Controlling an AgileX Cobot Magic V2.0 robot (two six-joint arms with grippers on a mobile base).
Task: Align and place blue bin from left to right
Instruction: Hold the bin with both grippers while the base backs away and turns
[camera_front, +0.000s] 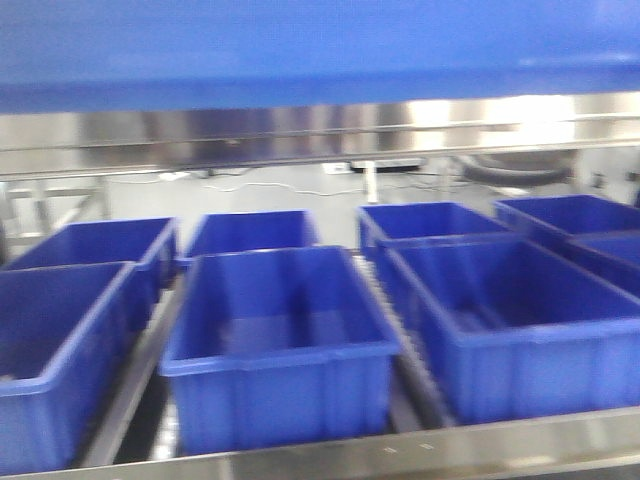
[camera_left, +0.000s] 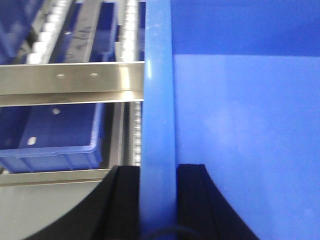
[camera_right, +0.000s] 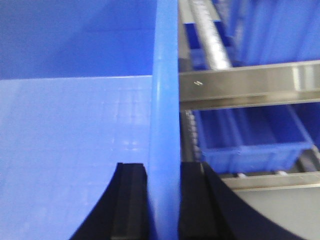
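The blue bin (camera_front: 320, 45) fills the top of the front view as a wide bright-blue band, held above the shelf. In the left wrist view its left wall (camera_left: 159, 100) runs upright between the black fingers (camera_left: 127, 200) of my left gripper (camera_left: 159, 170), which is shut on it. In the right wrist view my right gripper (camera_right: 164, 167) is shut on the opposite wall (camera_right: 165, 90), one finger inside the bin and one outside. Neither gripper shows in the front view.
Several darker blue bins (camera_front: 280, 340) (camera_front: 520, 320) (camera_front: 60, 350) sit in roller lanes on the shelf below. A steel rail (camera_front: 300, 130) crosses above them and another (camera_front: 400, 455) runs along the front edge. Both wrist views show steel beams (camera_left: 70, 82) (camera_right: 250, 82) over lower bins (camera_left: 50, 135) (camera_right: 250, 135).
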